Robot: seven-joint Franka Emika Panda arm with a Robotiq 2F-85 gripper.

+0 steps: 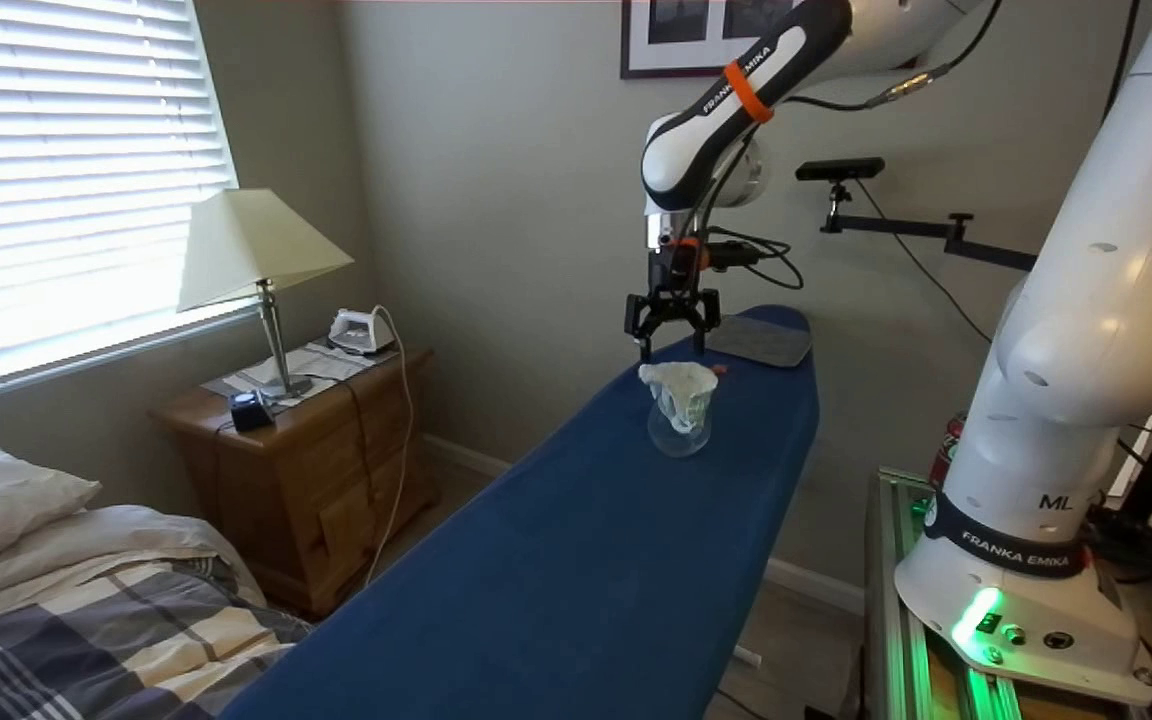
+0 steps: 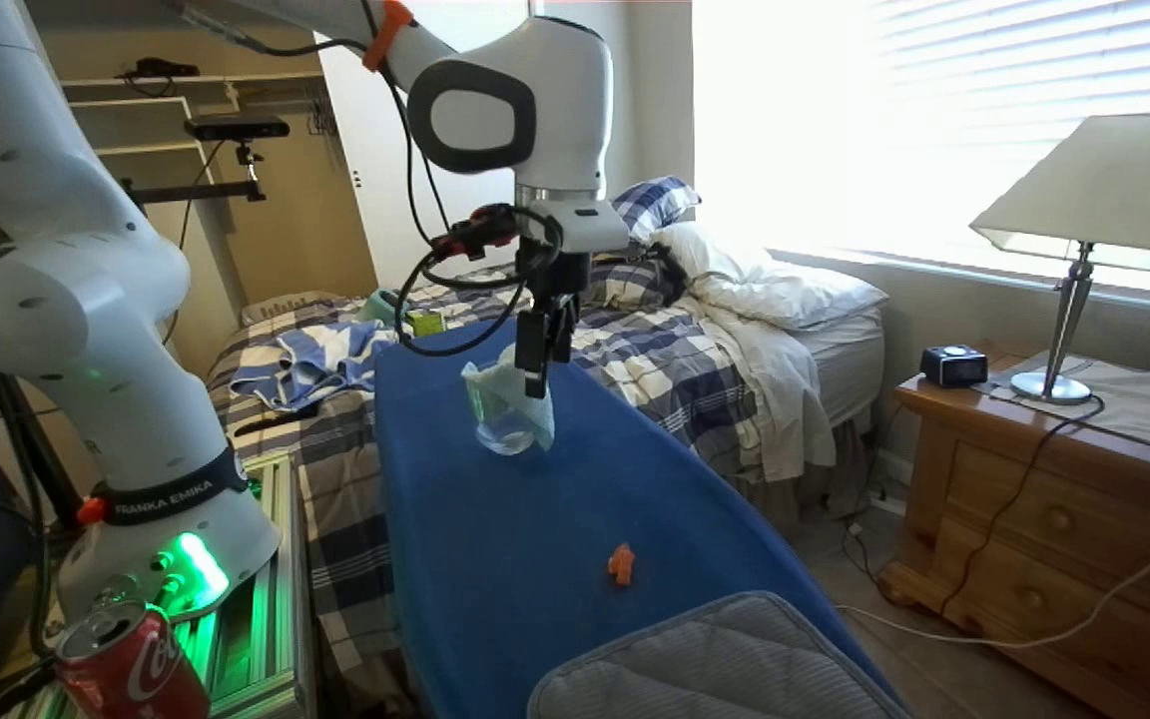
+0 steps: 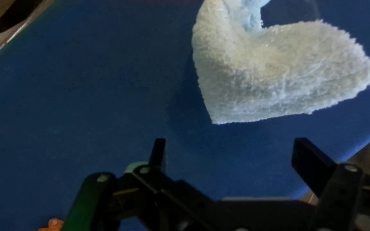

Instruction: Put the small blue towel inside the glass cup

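Stretching past the bed (image 1: 46,630), a blue bench (image 1: 536,590) is carrying the task's things. Above it the gripper (image 3: 231,146) is hanging empty, its jaws standing wide apart. Near them, the small pale towel (image 3: 268,73) is draping over the rim of the glass cup (image 2: 503,437), partly hanging outside; the views are not showing how much is sitting inside. Further out, an orange object (image 2: 621,564) is lying on the bench. Tucking in is looking like the step in hand, and the next move is probably calling for pushing the overhang down without tipping the cup.
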